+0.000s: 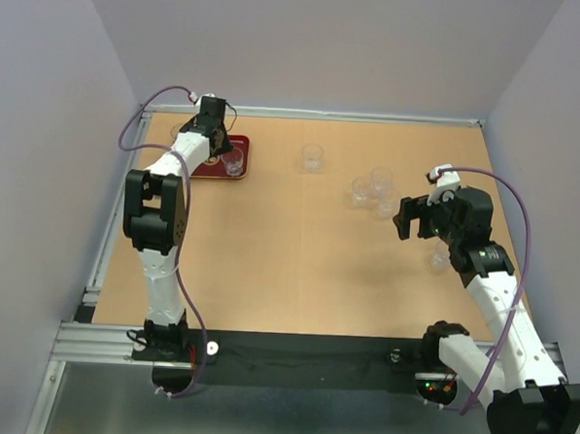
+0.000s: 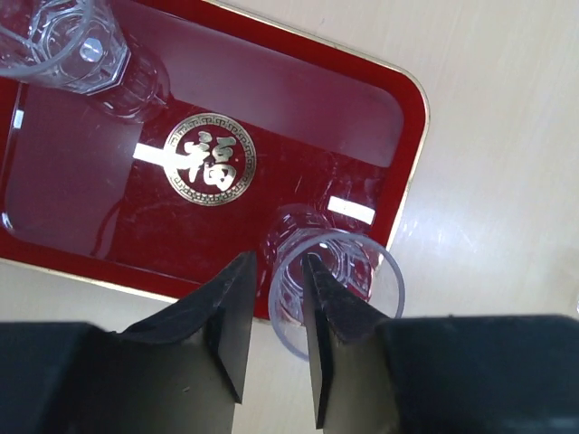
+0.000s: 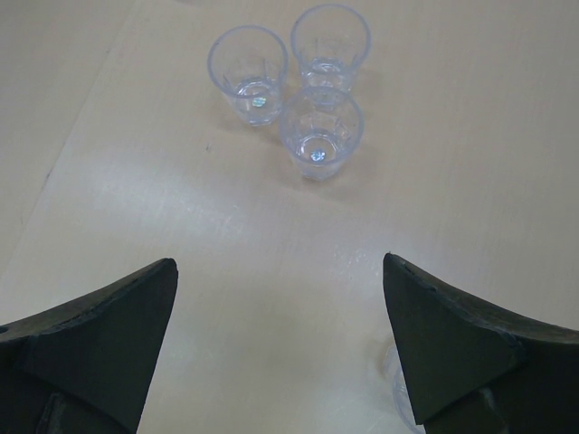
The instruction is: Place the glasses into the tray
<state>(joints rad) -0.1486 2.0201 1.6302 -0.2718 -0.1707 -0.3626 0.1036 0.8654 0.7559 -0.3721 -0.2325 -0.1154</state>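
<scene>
While I am reading the overhead view, my left gripper (image 1: 214,135) is reaching to the far left and hanging over the dark red tray (image 1: 244,172). The carried glass (image 1: 234,162) is sitting at the tray's right end. A lone glass (image 1: 313,157) is standing on the table (image 1: 297,266) to the right of the tray, and a cluster of three glasses (image 1: 380,179) is standing further right. My right gripper (image 1: 407,219) is hovering just to the right of that cluster.

Through the left wrist camera, my fingers (image 2: 226,325) are standing close together, one outside and one inside the near wall of the carried glass. Its base is resting on the tray close to the corner rim. A thin gap seems to be showing beside the outer finger, so I cannot tell whether I am pinching the wall or merely straddling it. A second glass (image 2: 77,45) is sitting at the other end, beyond the gold emblem (image 2: 210,170). For a clean release, I am judging it best to open only slightly. Then I should lift straight up, so the inner finger clears the lip without tipping the cup over the rim.

Through the right wrist camera, my pads (image 3: 109,334) are spread wide with nothing between them. The three glasses are standing ahead. An edge glass (image 3: 398,384) is partly showing beside one finger, so any approach needs care there.
</scene>
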